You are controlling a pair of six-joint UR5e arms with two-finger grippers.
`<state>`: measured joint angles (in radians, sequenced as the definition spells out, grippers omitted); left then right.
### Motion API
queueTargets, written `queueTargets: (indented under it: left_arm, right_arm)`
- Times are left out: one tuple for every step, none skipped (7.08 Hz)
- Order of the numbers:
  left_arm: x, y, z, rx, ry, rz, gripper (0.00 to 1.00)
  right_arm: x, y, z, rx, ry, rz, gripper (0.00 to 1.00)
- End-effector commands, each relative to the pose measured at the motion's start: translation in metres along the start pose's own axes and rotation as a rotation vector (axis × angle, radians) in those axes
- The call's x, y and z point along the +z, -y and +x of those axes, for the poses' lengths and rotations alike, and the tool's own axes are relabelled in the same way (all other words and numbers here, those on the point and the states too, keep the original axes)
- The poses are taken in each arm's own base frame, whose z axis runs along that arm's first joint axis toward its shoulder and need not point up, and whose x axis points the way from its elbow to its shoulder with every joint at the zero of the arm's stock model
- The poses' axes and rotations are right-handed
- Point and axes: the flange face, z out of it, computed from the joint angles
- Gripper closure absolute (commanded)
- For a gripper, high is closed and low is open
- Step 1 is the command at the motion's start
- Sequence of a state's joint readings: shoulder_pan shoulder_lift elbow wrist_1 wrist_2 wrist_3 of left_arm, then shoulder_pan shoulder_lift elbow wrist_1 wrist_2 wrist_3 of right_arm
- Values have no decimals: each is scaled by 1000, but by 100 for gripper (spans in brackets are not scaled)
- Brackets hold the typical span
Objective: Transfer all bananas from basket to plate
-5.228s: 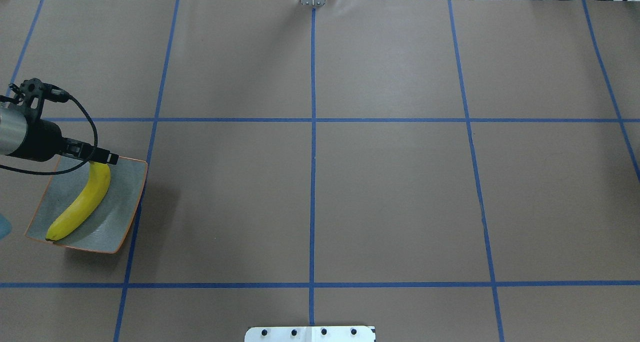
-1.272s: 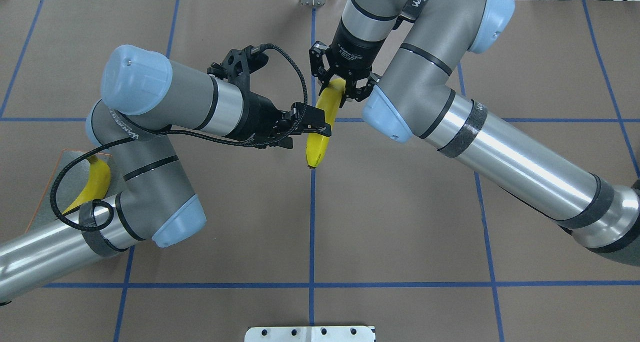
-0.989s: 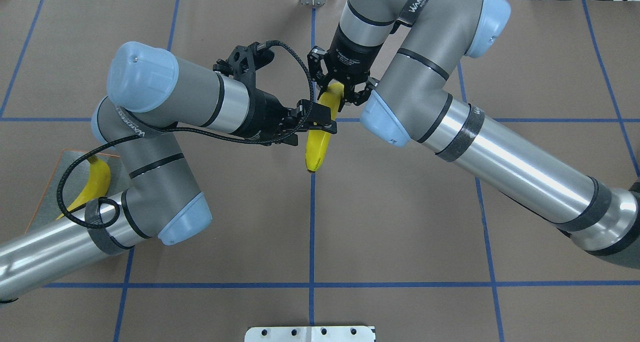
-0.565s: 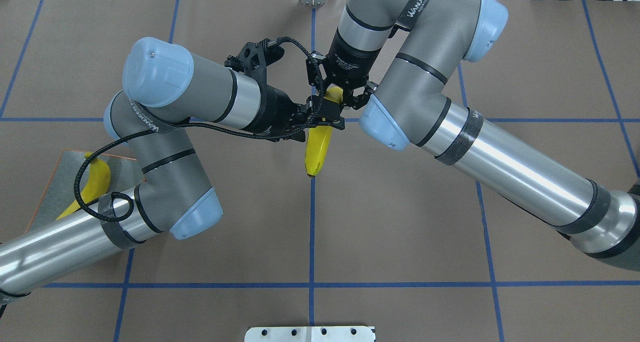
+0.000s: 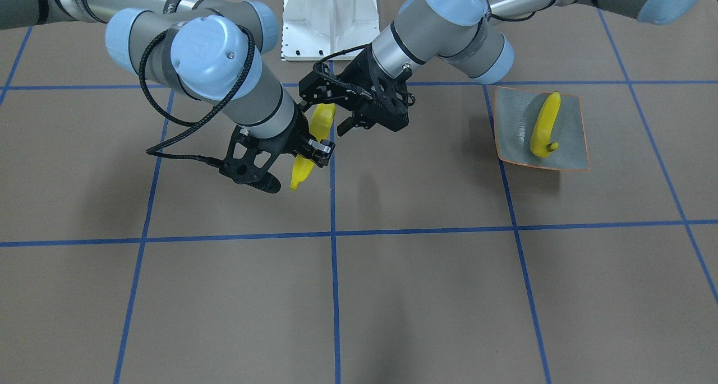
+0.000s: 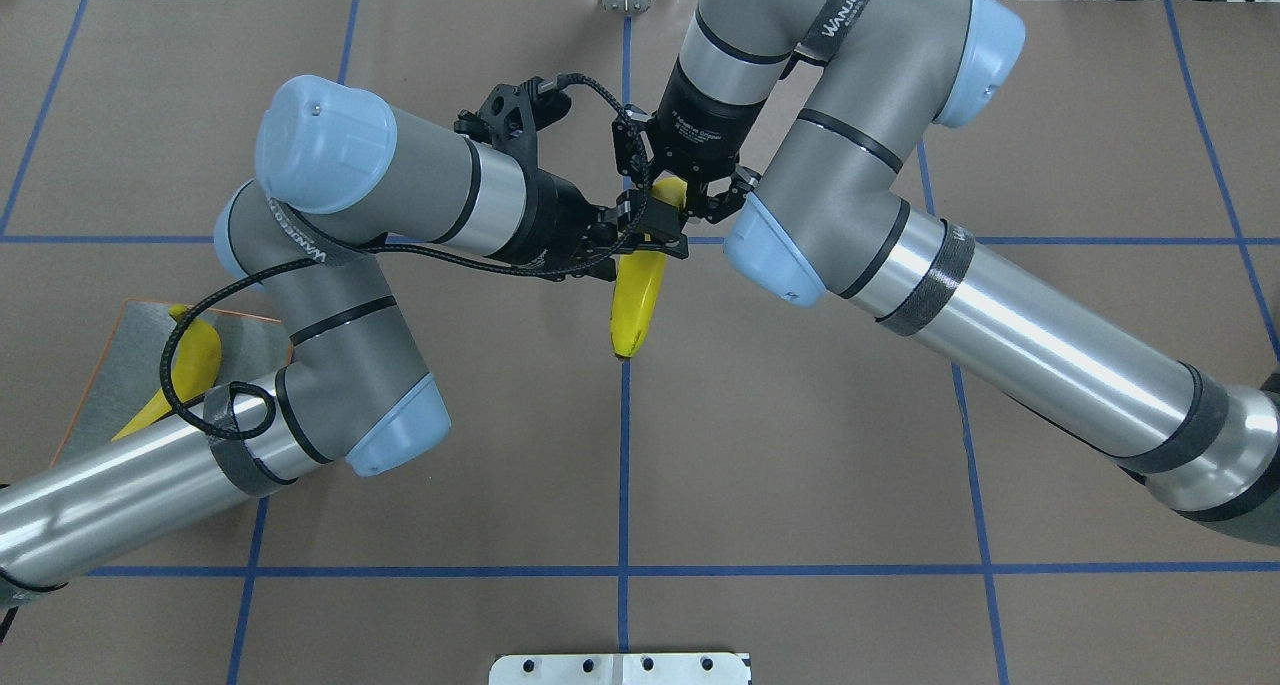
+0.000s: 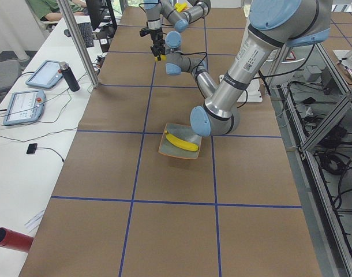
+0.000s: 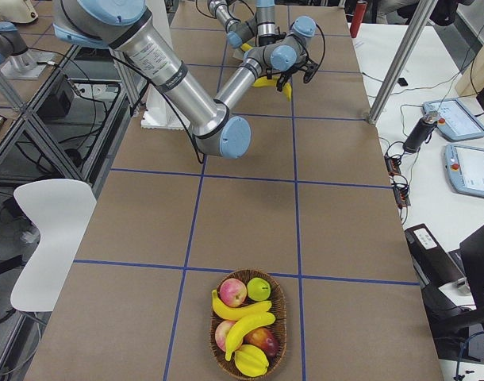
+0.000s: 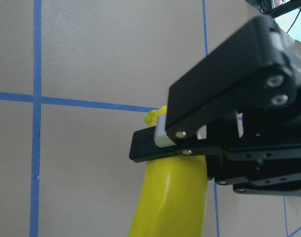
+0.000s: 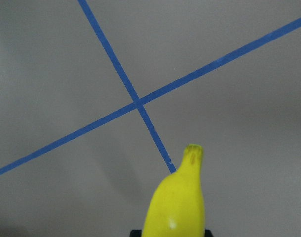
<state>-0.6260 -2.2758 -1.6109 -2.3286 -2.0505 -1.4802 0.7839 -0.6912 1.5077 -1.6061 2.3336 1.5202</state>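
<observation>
— Two arms meeting over the middle of the table (image 6: pixel 800 445). Why there?

— Reach, I'd judge. The left arm (image 6: pixel 380 165) and right arm (image 6: pixel 1000 315) each come in from their own side. The basket (image 8: pixel 213 341) sits at the robot's right end and the plate (image 5: pixel 566 146) at its left end, well apart. Neither arm looks able to cover both. So it reads as a hand-over midway, above a tape crossing (image 10: pixel 136 103).

— Where's the fruit?

— One banana (image 6: pixel 632 305) is in the air between the two wrists, lengthwise toward the robot and clear of the table. A second banana (image 5: pixel 544 123) already lies along the plate. More bananas (image 8: pixel 246 327) are in the basket, mixed with apples (image 8: pixel 232 292).

— Fingers?

— The right gripper (image 6: pixel 672 193) is clenched on the banana's far end and carries it. Its wrist view shows the fruit sticking out from between the pads. The left gripper (image 6: pixel 655 237) reaches in from the side, fingers astride the banana just nearer the robot than the right's hold. Whether they press or only bracket it, I cannot tell. The left wrist view is too crowded.

— Anything in the way?

— Little on the table itself. In the overhead view the left arm lies across part of the plate, over the second banana. Setting down will likely need the free strip beside that fruit. The risk is the right letting go before the left has bitten.
</observation>
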Motion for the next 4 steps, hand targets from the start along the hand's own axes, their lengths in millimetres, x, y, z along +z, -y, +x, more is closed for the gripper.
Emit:
queueTargets:
  left_arm:
    - [3, -1, -3, -3, 6, -4, 23]
    - [5, 0, -4, -5, 10, -5, 24]
    - [4, 0, -3, -4, 8, -4, 28]
    - [4, 0, -4, -3, 9, -4, 37]
  right_arm:
    - [-2, -2, -1, -3, 3, -1, 100]
    - [-2, -2, -1, -3, 3, -1, 100]
    - [-2, -1, -1, -3, 3, 0, 100]
    - [0, 0, 1, -2, 2, 2, 100]
